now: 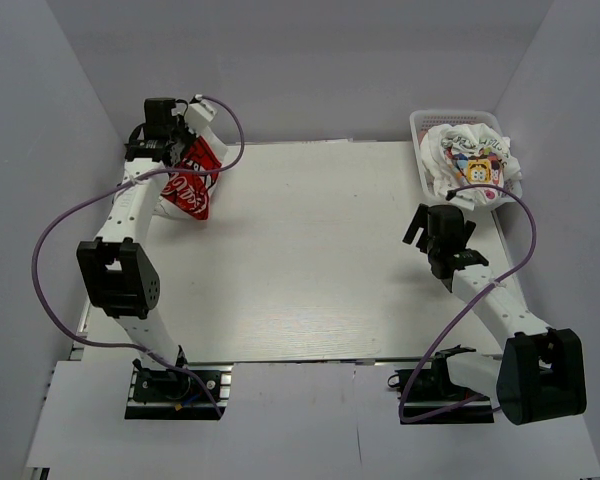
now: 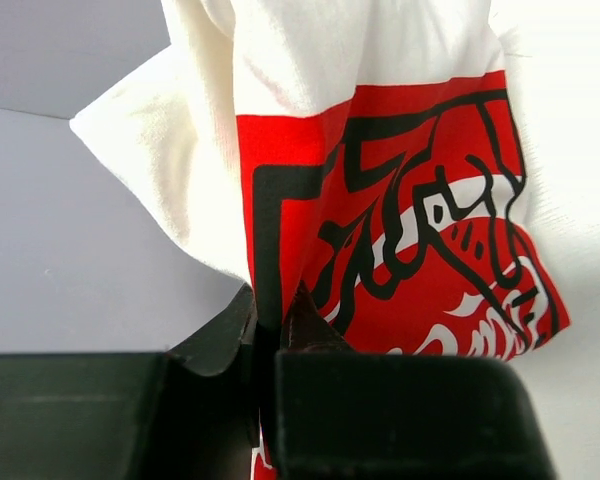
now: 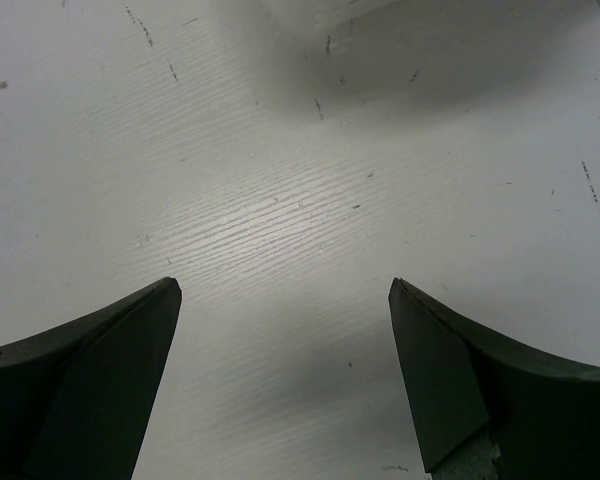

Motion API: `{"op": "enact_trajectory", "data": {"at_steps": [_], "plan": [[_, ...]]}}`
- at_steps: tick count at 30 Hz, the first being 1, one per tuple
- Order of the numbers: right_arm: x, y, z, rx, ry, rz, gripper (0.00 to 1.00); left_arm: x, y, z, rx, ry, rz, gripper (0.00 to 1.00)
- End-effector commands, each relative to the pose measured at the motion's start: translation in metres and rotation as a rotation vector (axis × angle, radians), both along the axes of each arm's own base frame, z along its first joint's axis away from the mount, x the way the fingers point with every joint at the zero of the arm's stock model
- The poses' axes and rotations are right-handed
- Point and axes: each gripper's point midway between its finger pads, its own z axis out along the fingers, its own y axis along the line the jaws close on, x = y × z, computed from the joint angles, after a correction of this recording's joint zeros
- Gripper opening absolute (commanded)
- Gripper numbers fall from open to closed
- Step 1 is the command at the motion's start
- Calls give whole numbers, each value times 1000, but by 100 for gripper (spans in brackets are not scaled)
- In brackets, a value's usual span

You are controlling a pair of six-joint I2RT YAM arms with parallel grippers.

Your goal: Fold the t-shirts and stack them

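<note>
A white t-shirt with a red-and-white logo (image 1: 190, 180) hangs bunched at the table's far left corner, its lower part touching the table. My left gripper (image 1: 180, 135) is shut on its cloth. In the left wrist view the gripper (image 2: 272, 318) pinches the shirt (image 2: 400, 200) at the red print. A t-shirt with a colourful yellow cartoon (image 1: 470, 160) lies crumpled in the white mesh basket (image 1: 425, 125) at the far right. My right gripper (image 1: 427, 222) is open and empty, low over bare table (image 3: 280, 200) near the basket. The green-black lettered shirt is not visible.
Grey walls close in the table at the back and both sides. Purple cables loop from each arm. The basket's shadow and near edge (image 3: 320, 15) show at the top of the right wrist view.
</note>
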Motion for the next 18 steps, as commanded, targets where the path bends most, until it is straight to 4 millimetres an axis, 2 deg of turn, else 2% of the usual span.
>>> {"op": "enact_trajectory", "data": {"at_steps": [1,2,5,8,12,13,15,18], "plan": [[10,-3,22,-3,-59,-28,90,-13,2,72,-15,-159,-24,0],[10,-4,20,-6,-51,-29,90,-13,2,76,-15,-168,-24,0],[10,-4,20,-5,-48,-30,90,-12,6,68,-14,-145,-15,0],[9,-4,18,-9,-41,-27,90,-3,10,45,-18,-112,-13,0],[10,-5,19,-16,-39,-31,90,12,40,17,28,-94,74,0],[10,-4,18,-15,-40,-31,90,17,49,20,29,-109,91,0],[11,-4,19,-15,-41,-29,90,25,59,15,30,-107,110,0],[13,-7,16,-35,-29,-39,90,44,73,-6,15,-81,114,0]]}}
